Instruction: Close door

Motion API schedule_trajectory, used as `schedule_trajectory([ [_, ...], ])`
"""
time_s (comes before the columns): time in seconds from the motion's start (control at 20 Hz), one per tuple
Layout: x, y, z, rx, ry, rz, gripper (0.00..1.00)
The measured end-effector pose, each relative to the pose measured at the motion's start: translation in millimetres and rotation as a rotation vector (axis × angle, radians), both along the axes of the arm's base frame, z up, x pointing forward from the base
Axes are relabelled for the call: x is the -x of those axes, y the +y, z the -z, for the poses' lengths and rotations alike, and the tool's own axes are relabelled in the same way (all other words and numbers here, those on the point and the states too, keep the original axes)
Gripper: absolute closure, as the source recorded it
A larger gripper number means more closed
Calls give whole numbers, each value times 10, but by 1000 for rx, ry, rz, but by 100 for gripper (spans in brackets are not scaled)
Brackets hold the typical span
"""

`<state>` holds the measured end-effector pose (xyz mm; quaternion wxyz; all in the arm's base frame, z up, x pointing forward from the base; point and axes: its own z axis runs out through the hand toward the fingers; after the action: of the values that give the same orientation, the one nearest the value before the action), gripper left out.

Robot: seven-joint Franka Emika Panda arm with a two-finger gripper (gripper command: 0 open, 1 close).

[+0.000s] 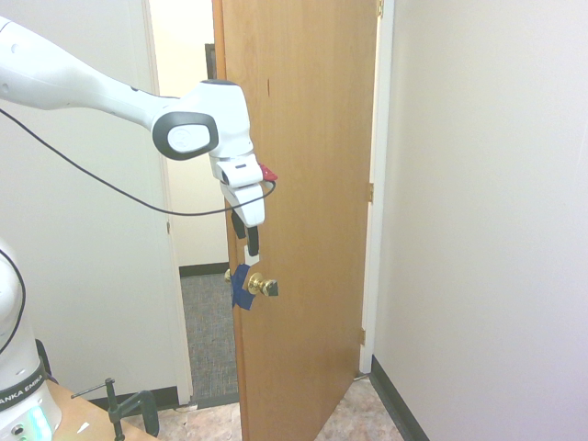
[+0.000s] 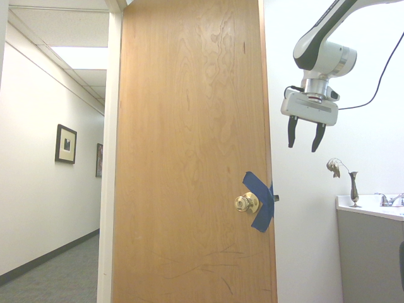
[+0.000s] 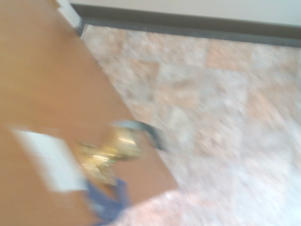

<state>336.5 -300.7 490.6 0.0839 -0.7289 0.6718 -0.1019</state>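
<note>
The tall orange-brown wooden door (image 1: pixel 303 138) stands partly open, hinged on the right in the first exterior view. Its brass knob (image 1: pixel 261 285) sits beside blue tape (image 1: pixel 243 288) at the latch edge. The same door (image 2: pixel 189 126), knob (image 2: pixel 247 202) and tape (image 2: pixel 260 201) fill the second exterior view. My gripper (image 2: pixel 303 140) hangs open, fingers pointing down, above the knob and off the door's latch edge, holding nothing. In the first exterior view the gripper (image 1: pixel 251 248) is just above the knob. The blurred wrist view shows the door (image 3: pixel 42 94), knob (image 3: pixel 110 150) and a white sticker (image 3: pixel 47 157).
A white door frame (image 1: pixel 175 303) and wall stand left of the opening, with grey carpet (image 1: pixel 207 322) beyond. A white wall (image 1: pixel 487 220) with dark baseboard runs on the right. A counter with a small vase (image 2: pixel 353 188) sits behind the arm. The floor is pink tile (image 3: pixel 225 117).
</note>
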Motion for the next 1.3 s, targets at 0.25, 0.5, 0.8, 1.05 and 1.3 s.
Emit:
schedule_trajectory([
  [0.25, -243, 373, 131, 2, 15, -89, 0],
  [0.5, -133, 192, 4, 12, -20, -11, 0],
  [0.8, -96, -82, -149, 8, -42, 77, 0],
  [1.05, -384, -234, 85, -18, -23, 104, 0],
  [1.3, -890, 261, 271, -1, 7, 14, 0],
])
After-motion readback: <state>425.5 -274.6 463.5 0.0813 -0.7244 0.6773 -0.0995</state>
